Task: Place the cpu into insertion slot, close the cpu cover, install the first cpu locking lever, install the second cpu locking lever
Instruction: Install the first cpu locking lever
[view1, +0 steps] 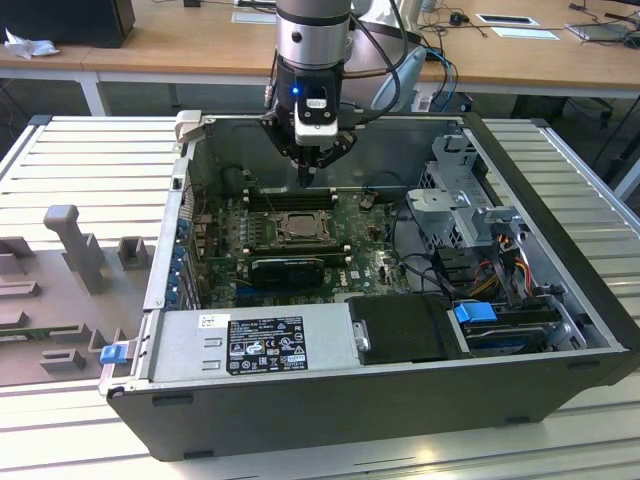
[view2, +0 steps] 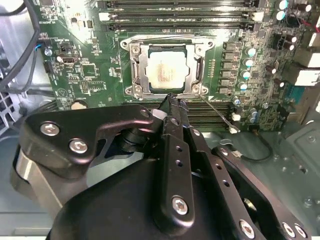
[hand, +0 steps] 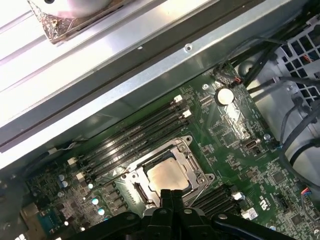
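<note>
Now, in the exterior view the gripper (view1: 306, 172) hangs just above the socket (view1: 270, 230), closed and empty. In the second wrist view the cpu (view2: 165, 70) sits inside, the cpu cover (view2: 139, 65) down over it; a thin lever (view2: 216, 111) looks unlatched. The first wrist view agrees: the levers probably remain.

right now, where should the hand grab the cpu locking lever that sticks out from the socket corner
Likely the locking lever's free end: there the thin wire slants clear of the cpu cover. Come from above, pinching across the wire.
</note>
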